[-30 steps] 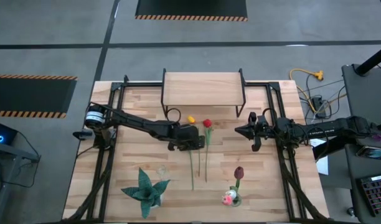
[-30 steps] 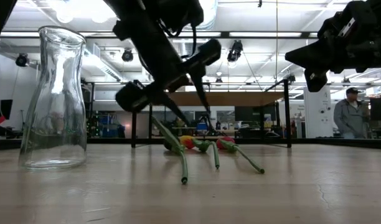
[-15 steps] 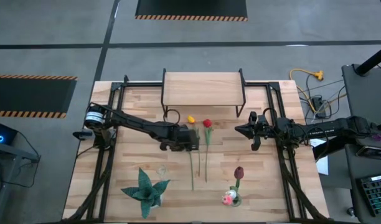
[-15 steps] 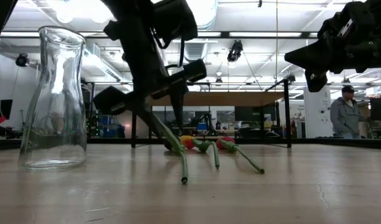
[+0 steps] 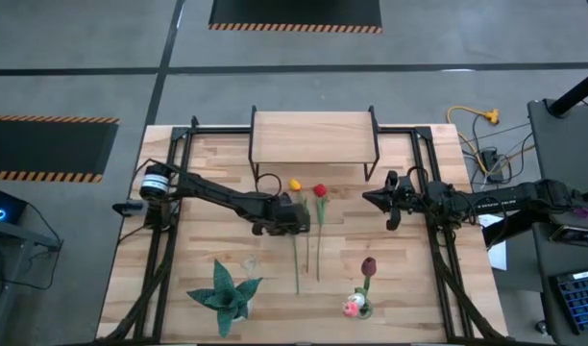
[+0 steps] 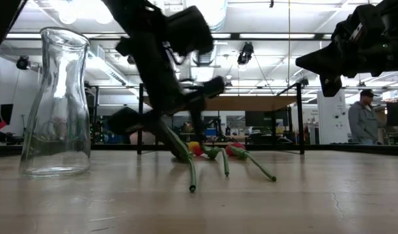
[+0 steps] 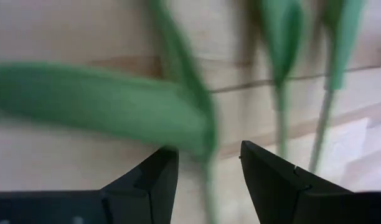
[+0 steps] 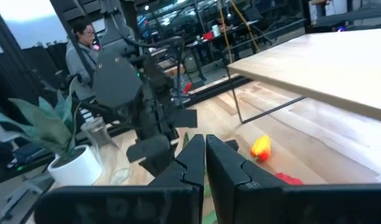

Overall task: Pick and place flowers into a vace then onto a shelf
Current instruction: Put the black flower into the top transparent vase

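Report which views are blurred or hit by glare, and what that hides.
Left wrist view: stems and a leaf smear past the open fingers. Low view: the left arm is motion-blurred against bright ceiling lights; the glass vase stays sharp. Right wrist view: the room behind is soft. High view: even light, no glare.

The shelf (image 5: 313,136) stands at the far edge of the tabletop (image 5: 419,288). Three flowers (image 5: 307,231) lie in the middle, the left claw (image 5: 296,213) just over one of them. The vase (image 6: 57,104) stands near the front left corner.
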Action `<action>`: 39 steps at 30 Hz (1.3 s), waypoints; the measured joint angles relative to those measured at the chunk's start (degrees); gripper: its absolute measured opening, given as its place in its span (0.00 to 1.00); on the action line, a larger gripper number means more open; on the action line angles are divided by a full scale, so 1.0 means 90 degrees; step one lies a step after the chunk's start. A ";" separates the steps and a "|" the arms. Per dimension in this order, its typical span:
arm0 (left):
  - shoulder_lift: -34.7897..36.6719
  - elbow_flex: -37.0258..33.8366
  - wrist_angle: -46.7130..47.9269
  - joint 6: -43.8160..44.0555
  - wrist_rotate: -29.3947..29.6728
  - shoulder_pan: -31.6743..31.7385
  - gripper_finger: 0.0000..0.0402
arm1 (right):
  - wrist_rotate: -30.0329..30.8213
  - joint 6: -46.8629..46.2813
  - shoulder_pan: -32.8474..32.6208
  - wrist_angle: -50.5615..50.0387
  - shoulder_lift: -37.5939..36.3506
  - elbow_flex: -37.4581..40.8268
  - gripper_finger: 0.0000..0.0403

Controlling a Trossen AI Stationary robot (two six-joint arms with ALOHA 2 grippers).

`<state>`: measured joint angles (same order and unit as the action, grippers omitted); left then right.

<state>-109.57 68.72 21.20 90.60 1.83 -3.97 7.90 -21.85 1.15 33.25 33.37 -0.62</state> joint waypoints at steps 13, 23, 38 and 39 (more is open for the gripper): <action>-0.0489 0.0238 0.0492 -0.0110 -0.0094 -0.0012 0.39 | 0.0024 0.0279 0.0000 0.0004 0.0061 0.0002 0.02; -0.0502 0.0207 0.0738 -0.0504 -0.0112 -0.0007 0.06 | 0.0071 0.0287 0.0000 0.0005 0.0061 0.0002 0.02; 0.0579 0.0135 0.1002 -0.1863 -0.0246 -0.0012 0.00 | 0.0143 0.0282 0.0000 0.0003 0.0063 0.0007 0.02; 0.0778 0.0152 0.1012 -0.1974 -0.0243 -0.0012 0.00 | 0.0143 0.0282 0.0000 0.0003 0.0063 0.0007 0.02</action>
<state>-102.56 70.09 30.31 72.84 -0.36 -4.08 9.19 -19.31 1.15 33.28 33.93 -0.56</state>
